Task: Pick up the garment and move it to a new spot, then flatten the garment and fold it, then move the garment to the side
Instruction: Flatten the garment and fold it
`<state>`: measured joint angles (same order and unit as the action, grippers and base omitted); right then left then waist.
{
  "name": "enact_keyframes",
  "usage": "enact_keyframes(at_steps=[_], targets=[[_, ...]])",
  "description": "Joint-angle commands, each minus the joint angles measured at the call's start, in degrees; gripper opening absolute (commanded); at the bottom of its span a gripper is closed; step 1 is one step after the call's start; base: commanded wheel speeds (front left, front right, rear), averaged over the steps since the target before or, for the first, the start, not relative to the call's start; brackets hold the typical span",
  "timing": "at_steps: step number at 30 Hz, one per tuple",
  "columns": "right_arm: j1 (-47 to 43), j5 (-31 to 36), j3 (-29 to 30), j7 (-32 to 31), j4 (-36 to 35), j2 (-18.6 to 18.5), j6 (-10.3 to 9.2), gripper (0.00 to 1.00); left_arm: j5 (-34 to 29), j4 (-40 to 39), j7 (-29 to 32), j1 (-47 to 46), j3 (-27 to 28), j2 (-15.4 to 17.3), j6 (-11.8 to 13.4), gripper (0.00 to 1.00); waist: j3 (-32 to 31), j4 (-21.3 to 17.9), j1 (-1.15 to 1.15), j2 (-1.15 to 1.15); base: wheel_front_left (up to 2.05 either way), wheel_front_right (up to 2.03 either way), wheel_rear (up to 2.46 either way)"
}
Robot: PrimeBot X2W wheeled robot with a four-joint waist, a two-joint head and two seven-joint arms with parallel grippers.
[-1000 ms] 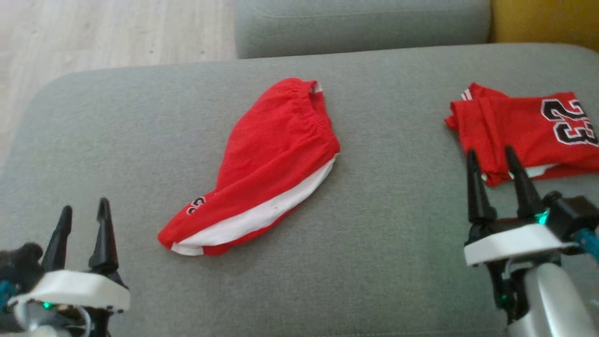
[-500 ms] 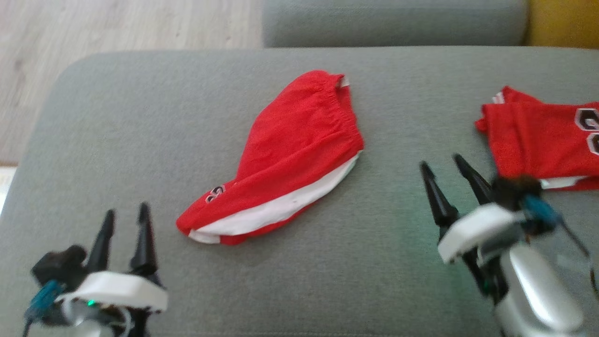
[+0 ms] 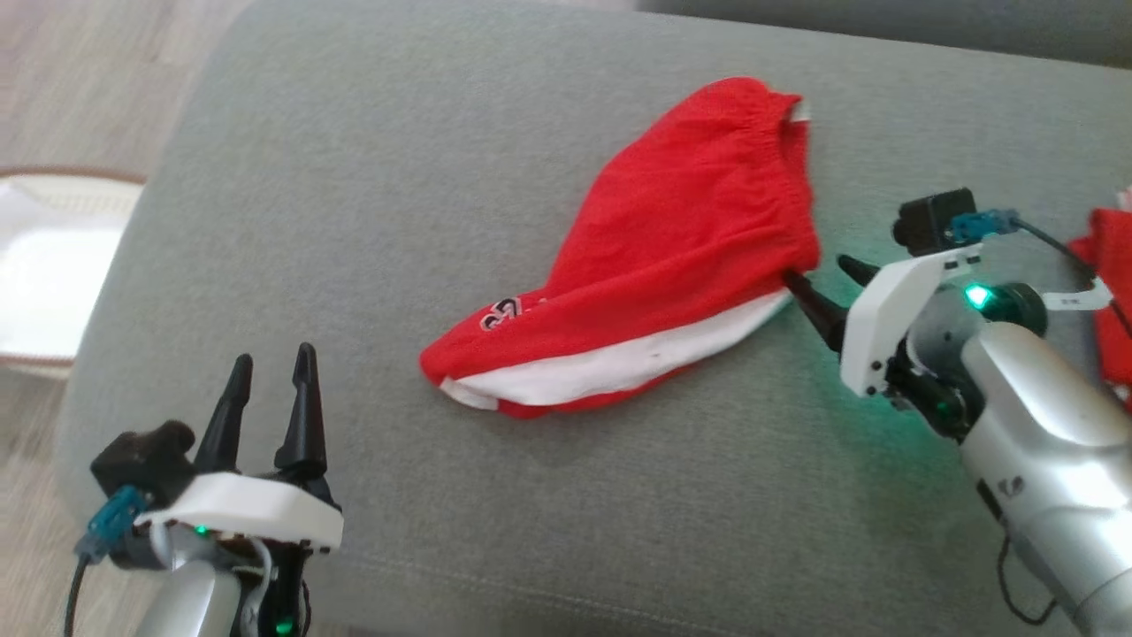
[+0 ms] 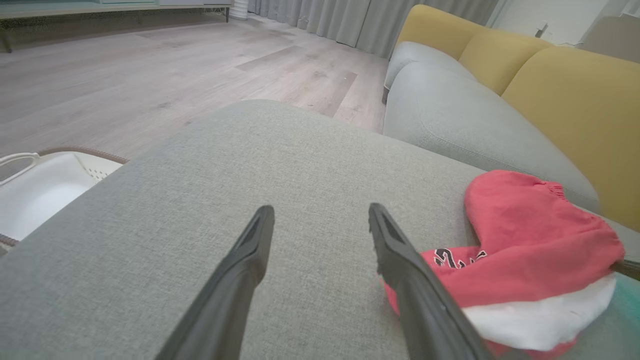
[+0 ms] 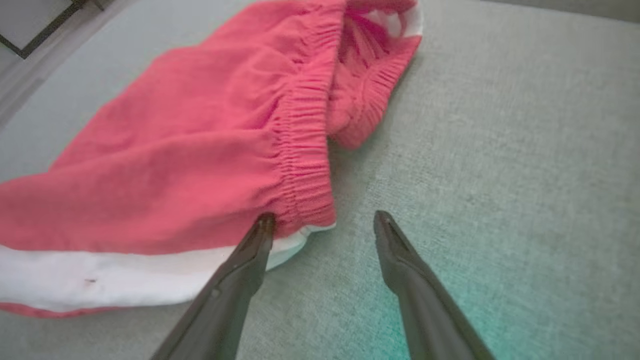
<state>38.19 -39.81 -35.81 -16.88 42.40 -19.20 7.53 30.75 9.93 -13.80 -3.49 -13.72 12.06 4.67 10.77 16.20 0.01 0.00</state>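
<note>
The right gripper (image 5: 324,220) stood open at the corner of the red shorts (image 5: 165,165), which looked light, soft and floppy, best pinched through the gathered elastic waistband (image 5: 302,150).

Second red garment (image 3: 1116,265) cropped by the head view's right edge and partly behind the right arm (image 3: 1035,442), white basket (image 3: 53,292) cut off at left, number print (image 3: 501,312) on the red shorts (image 3: 690,239) half folded under, unreadable, right gripper (image 3: 818,270) contact with the waistband (image 5: 305,165) unclear

Shorts (image 3: 681,257) lie on the cushion's (image 3: 398,177) middle; right gripper (image 3: 815,271) just right of them, at the waistband (image 5: 300,165); left gripper (image 3: 270,394) before them, leftward; basket (image 3: 44,283) on the floor (image 3: 88,71), left of the cushion.
</note>
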Motion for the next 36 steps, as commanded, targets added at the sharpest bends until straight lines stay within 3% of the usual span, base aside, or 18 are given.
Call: enact_keyframes(at_steps=[1, 7, 8, 9, 10, 11, 19, 25, 36], targets=[[2.5, -1.6, -1.4, 0.3, -0.4, -1.1, -0.04, 1.00, -0.4, -1.0, -0.9, -2.7, 2.6, 0.6, -0.2, 1.00, 0.9, 1.5, -0.01, 0.00, 0.00, 0.00, 0.00], [5.3, -7.2, -6.1, 1.7, 2.4, -1.5, -0.04, 1.00, -0.6, -0.5, -1.0, -3.1, 3.0, 0.6, -0.5, 1.00, 1.6, 2.0, -0.01, 0.00, 0.00, 0.00, 0.00], [5.7, -8.0, -6.9, 2.2, 2.5, -1.6, -0.04, 0.88, -0.6, -0.4, -1.0, -3.1, 3.1, 0.6, -0.5, 1.00, 1.6, 1.9, -0.01, 0.00, 0.00, 0.00, 0.00], [6.0, -9.0, -7.7, 2.4, 2.5, -1.7, -0.04, 0.47, -0.7, -0.3, -1.0, -3.1, 3.1, 0.6, -0.5, 1.00, 1.5, 1.7, -0.01, 0.00, 0.00, 0.00, 0.00], [6.3, -10.2, -8.4, 2.7, 2.3, -1.8, -0.04, 0.20, -0.8, -0.2, -1.0, -3.1, 3.2, 0.6, -0.5, 1.00, 1.4, 1.4, -0.01, 0.00, 0.00, 0.00, 0.00], [6.6, -11.0, -9.2, 3.2, 2.1, -2.2, -0.04, 0.00, -0.8, 0.0, -1.0, -3.1, 3.1, 0.6, -0.5, 1.00, 1.1, 1.0, -0.01, 0.00, 0.00, 0.00, 0.00], [8.3, -14.6, -15.1, 2.7, 1.0, -5.3, -0.04, 0.00, -0.9, 0.6, -1.0, -2.0, 2.9, 1.0, -0.5, 1.00, -2.2, -3.0, -0.01, 0.00, 0.00, 0.00, 0.00], [7.7, -17.6, -18.4, -3.9, -0.1, -8.2, -0.04, 0.00, -0.6, 0.6, -0.5, -0.4, 2.6, 1.3, -0.3, 1.00, -4.9, -7.1, -0.01, 0.00, 0.00, 0.00, 0.00], [-1.6, -20.0, -18.0, -11.0, -2.2, -13.1, -0.04, 0.00, -0.3, -0.6, 0.6, 2.0, 2.3, 1.8, 0.7, 1.00, -8.3, -11.3, -0.01, 0.00, 0.00, 0.00, 0.00]])
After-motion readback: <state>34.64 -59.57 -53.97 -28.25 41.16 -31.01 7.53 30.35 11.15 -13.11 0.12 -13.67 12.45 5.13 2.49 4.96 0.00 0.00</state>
